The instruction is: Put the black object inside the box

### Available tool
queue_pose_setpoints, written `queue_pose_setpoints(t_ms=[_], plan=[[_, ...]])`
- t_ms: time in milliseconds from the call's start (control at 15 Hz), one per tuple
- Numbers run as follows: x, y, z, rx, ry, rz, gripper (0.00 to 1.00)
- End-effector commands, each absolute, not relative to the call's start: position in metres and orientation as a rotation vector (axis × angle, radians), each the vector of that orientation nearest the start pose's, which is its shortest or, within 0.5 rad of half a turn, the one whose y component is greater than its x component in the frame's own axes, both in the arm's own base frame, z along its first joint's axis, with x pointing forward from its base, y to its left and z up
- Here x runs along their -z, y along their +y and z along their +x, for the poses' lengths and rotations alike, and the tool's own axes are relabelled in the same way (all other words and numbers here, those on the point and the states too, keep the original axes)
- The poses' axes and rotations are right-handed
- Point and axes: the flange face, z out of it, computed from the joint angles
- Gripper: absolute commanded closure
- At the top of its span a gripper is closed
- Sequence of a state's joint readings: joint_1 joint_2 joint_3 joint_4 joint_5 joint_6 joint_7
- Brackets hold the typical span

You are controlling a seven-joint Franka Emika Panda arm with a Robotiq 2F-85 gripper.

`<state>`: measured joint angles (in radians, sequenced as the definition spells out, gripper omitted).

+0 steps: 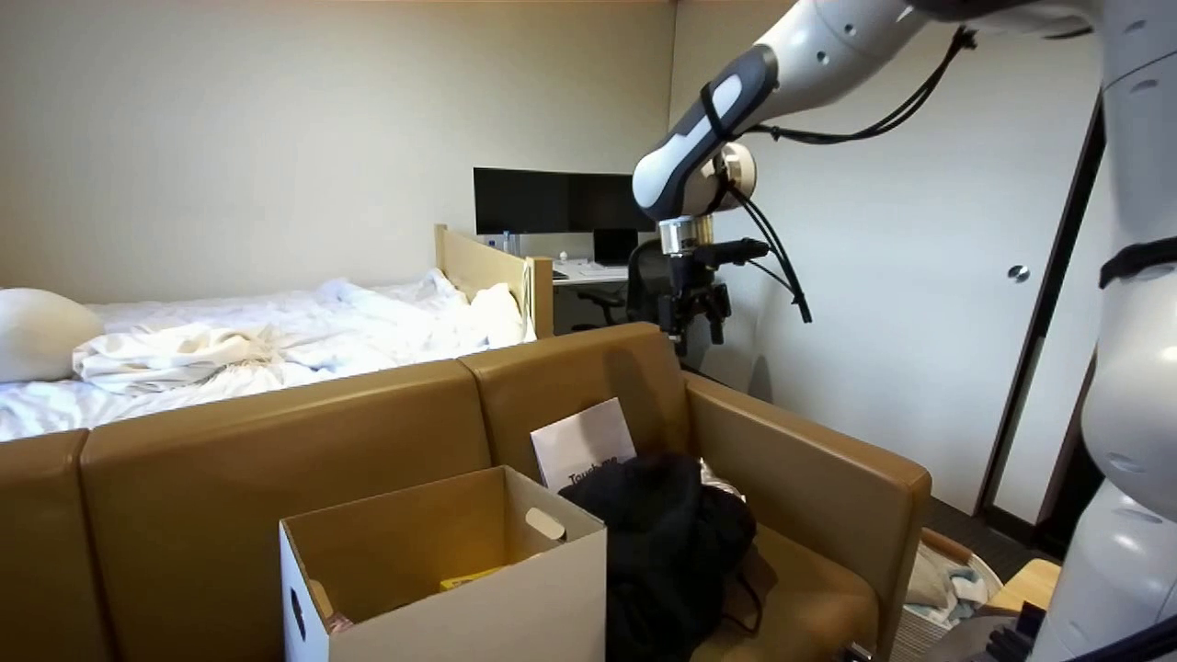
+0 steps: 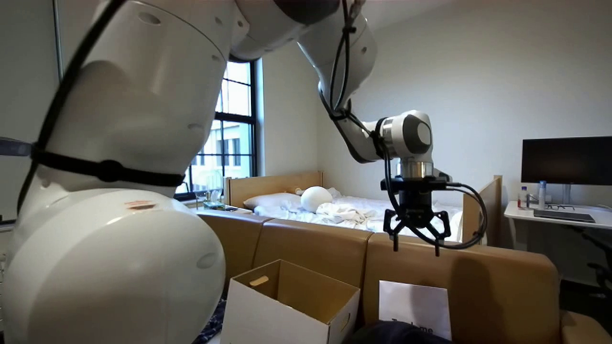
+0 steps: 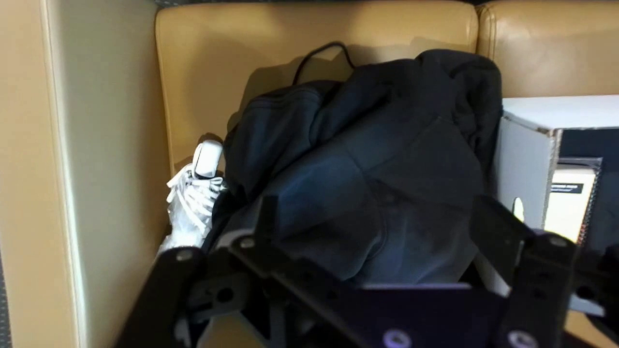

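Cloth [image 3: 377, 159] | black, crumpled, seamed | cord [image 3: 334, 44] looping out | beside box [image 1: 515, 607]

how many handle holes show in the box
2: one hole in the side of the box nearest the black cloth, another hole opposite. Any lower down might be out of view.
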<state>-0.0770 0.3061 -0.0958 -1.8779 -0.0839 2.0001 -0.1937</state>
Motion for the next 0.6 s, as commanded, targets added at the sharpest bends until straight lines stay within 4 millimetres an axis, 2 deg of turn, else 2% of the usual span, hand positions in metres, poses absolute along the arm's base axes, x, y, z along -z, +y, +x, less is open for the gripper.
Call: queue_pose_setpoints(t_ms=[0,133,200,400,467,533], plan=[[-0.320,-0.109,0.603,-0.323,-0.102,-3.193,0.00],[-0.295,-0.114,0.616,-0.348,-0.098,-3.193,0.00],[-0.290,-0.115,0.620,-0.353,-0.098,-3.194,0.00],[-0.294,-0.115,0.624,-0.335,-0.098,-3.198,0.00],[-0.294,-0.115,0.629,-0.316,-0.087,-3.205,0.00],[-0.285,-0.115,0.644,-0.375,-0.137,-3.204,0.00]])
